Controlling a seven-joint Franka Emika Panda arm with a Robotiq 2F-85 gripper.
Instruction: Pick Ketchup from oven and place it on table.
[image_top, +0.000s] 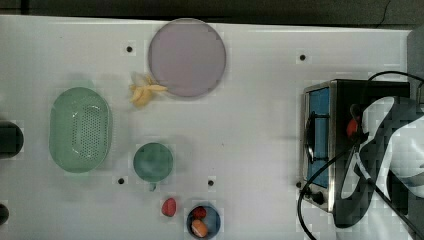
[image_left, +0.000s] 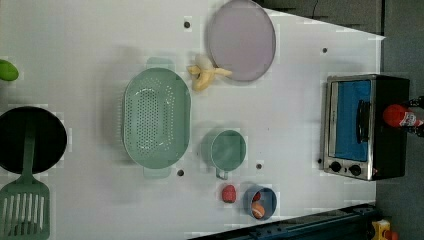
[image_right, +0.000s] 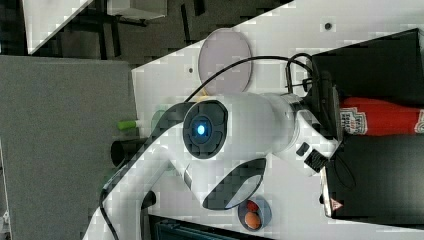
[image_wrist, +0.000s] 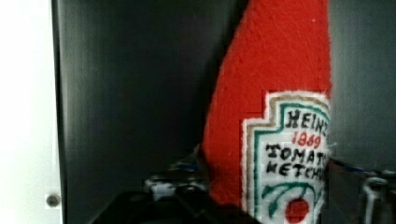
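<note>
- The ketchup bottle (image_right: 382, 120) lies on the toaster oven's (image_left: 390, 150) black top, near the middle.
- The jaws (image_wrist: 266, 186) close around its labelled end (label reads "Tomato Ketchup").
- Open white bench (image_top: 260, 125) lies between the oven and the green cup (image_top: 153, 161).

Robot lab bench, mock kitchen setup. Evidence: white table (image_top: 260, 130) with small dark mounting holes, white Panda arm (image_right: 240, 130) with cables at right of top view. Kitchen props on it: toaster oven (image_left: 365, 125) right side of left view, green colander (image_left: 156, 119) centre, green cup (image_left: 227, 150), purple plate (image_left: 242, 40) top, black pan (image_left: 31, 140) and green spatula (image_left: 25, 205) lower left. Grey partition panel (image_right: 65, 145) at left of right view, not home interior.
</note>
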